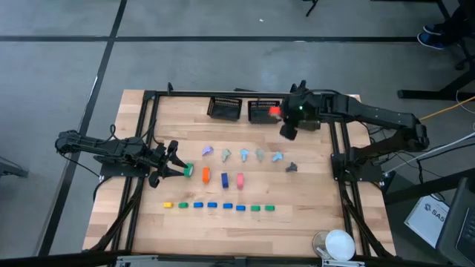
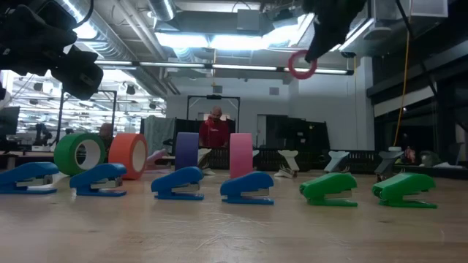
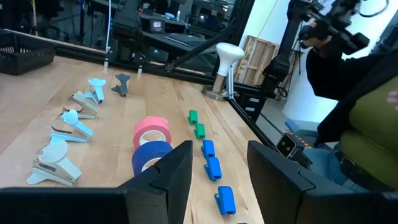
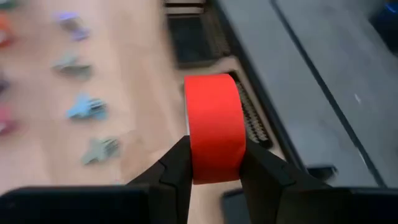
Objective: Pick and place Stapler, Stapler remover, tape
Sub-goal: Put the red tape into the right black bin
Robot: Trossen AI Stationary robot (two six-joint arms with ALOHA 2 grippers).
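Observation:
The things here are rolls of tape, small staplers and claw-shaped staple removers. My right gripper (image 4: 214, 177) is shut on a red tape roll (image 1: 274, 111), high over the middle black basket; the roll shows as a red ring (image 2: 302, 64) in the low view. My left gripper (image 1: 175, 159) is open, above and just left of the green roll (image 1: 188, 170), which stands on its edge (image 2: 80, 153). The orange (image 1: 205, 176), blue (image 1: 224, 179) and pink (image 1: 240, 179) rolls stand beside the green one. Blue, green and yellow staplers (image 1: 219, 206) form the near row. My right gripper pinches the red tape roll between its two fingers, one on each flat side face, near the part of the band closest to the wrist (image 4: 214, 165). The roll is lifted clear and its outer band faces the wrist camera. It hangs as an upright ring in the low view.
Pastel staple removers (image 1: 241, 154) and a dark one (image 1: 291, 167) lie in a row mid-table. The other two black baskets sit left and right of the first at the far edge. A white round object (image 1: 338, 245) stands off the near right corner. A person sits beyond the table (image 2: 213, 131).

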